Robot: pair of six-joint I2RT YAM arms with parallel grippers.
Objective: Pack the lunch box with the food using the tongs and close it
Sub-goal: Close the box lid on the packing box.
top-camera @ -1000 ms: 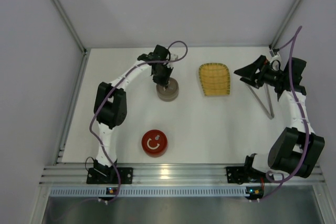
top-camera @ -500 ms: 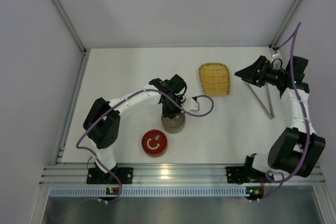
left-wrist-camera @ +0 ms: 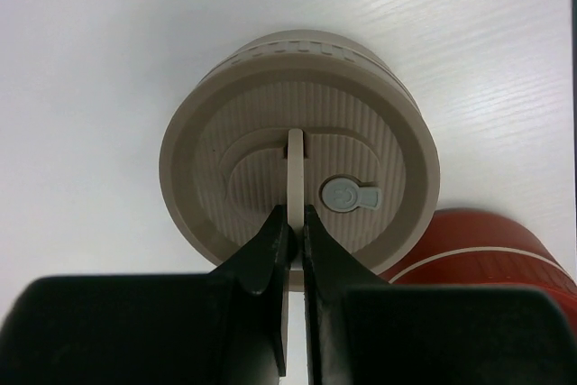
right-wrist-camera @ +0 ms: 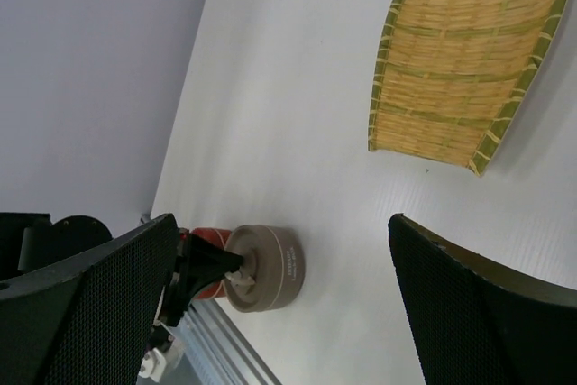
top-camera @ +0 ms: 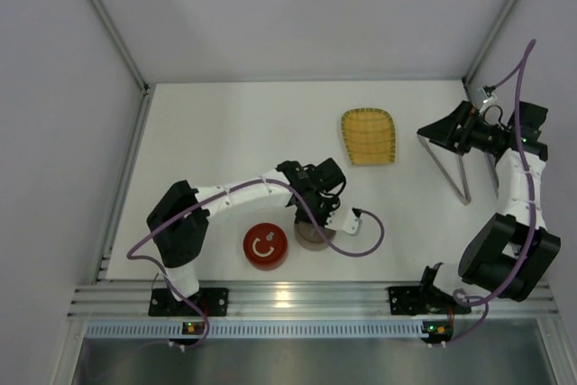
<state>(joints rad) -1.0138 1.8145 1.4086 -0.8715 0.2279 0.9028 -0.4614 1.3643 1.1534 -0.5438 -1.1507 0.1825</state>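
My left gripper (left-wrist-camera: 295, 218) is shut on the thin upright handle of a round beige lunch box tin (left-wrist-camera: 297, 160), lid on. From above, the left gripper (top-camera: 315, 212) stands over the beige tin (top-camera: 311, 235), which sits right beside a round red tin (top-camera: 265, 246). The slim silver tongs (top-camera: 446, 173) lie on the table at the far right. Above their open end hovers my right gripper (top-camera: 435, 134), open and holding nothing. In the right wrist view the right gripper (right-wrist-camera: 281, 218) frames the beige tin (right-wrist-camera: 266, 268) far off. No food shows in any view.
A woven yellow tray (top-camera: 368, 136) lies at the back middle, with nothing on it, also in the right wrist view as the tray (right-wrist-camera: 469, 60). The red tin (left-wrist-camera: 487, 241) touches or nearly touches the beige one. White walls close in the table on three sides.
My left arm has carried the beige tin from the back middle of the table toward the near edge, beside the red tin. The right gripper has drifted slightly to the right, still open.
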